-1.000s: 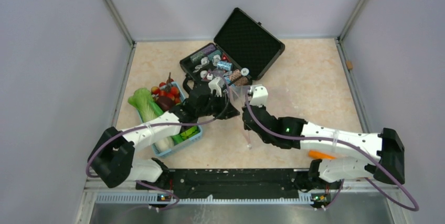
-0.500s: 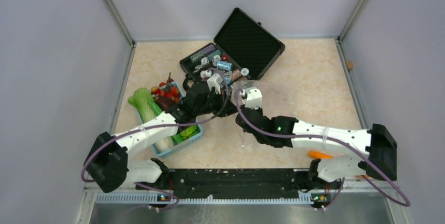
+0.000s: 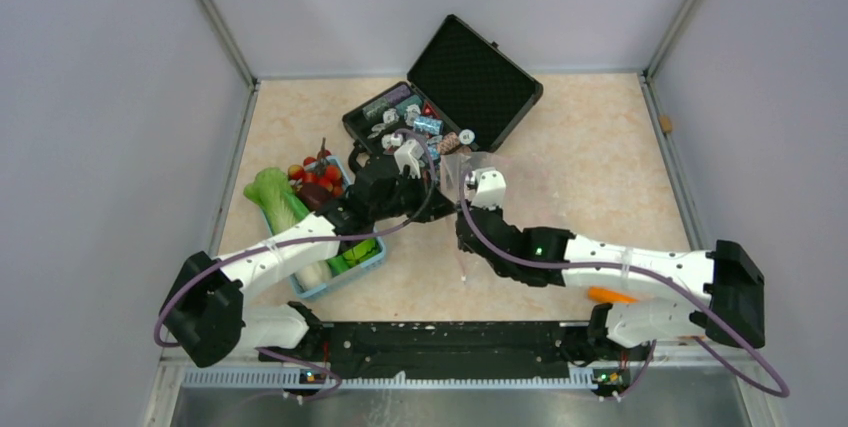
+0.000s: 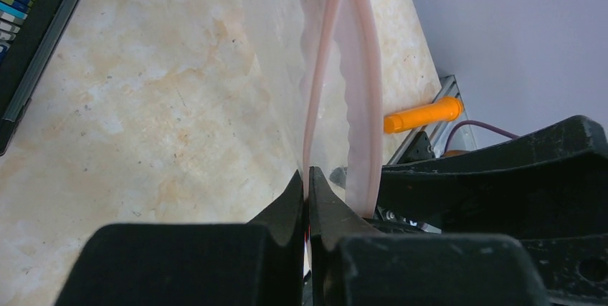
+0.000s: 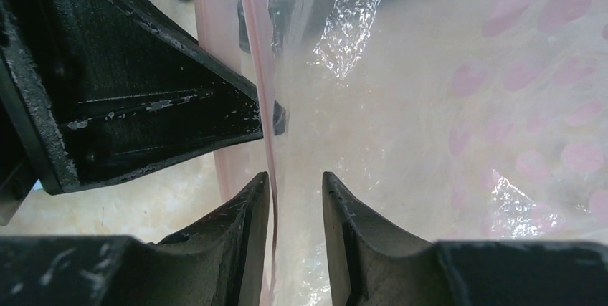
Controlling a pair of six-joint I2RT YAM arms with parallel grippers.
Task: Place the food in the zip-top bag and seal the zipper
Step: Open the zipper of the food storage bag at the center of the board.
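Beige tabletop [image 3: 600,147]: left jaws clenched on zipper [image 4: 362,120]; right jaws parted, zipper running between them, ungripped.

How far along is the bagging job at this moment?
Done: nothing yet; the food lies in the basket and the bag looks empty. In hand: the left tool is shut on one lip of the zipper, the right tool open around the strip, seemingly to spread the mouth. Left: load the food, then seal.
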